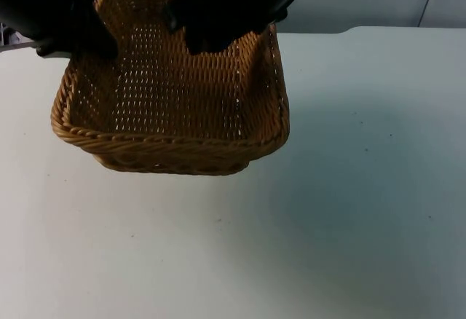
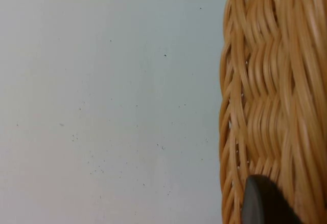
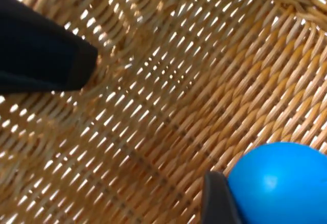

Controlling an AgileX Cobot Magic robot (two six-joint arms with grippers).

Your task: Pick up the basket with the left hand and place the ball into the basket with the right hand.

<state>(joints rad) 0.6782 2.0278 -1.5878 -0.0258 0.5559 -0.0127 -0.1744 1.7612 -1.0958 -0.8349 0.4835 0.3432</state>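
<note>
My left end effector (image 1: 80, 31) grips the basket (image 1: 171, 108) above the surface (image 1: 349, 188); my right end effector (image 1: 200, 31) holds the blue ball (image 3: 281, 183) inside it.

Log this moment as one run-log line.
basket: lifted off table by left gripper | right gripper: over basket, holding blue ball | ball not released

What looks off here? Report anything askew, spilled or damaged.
Nothing is spilled or visibly damaged. The wicker basket hangs tilted above the white table, its near edge lower, because the left gripper holds it by the rim. The right gripper is inside it with the blue ball, as the task requires.
</note>
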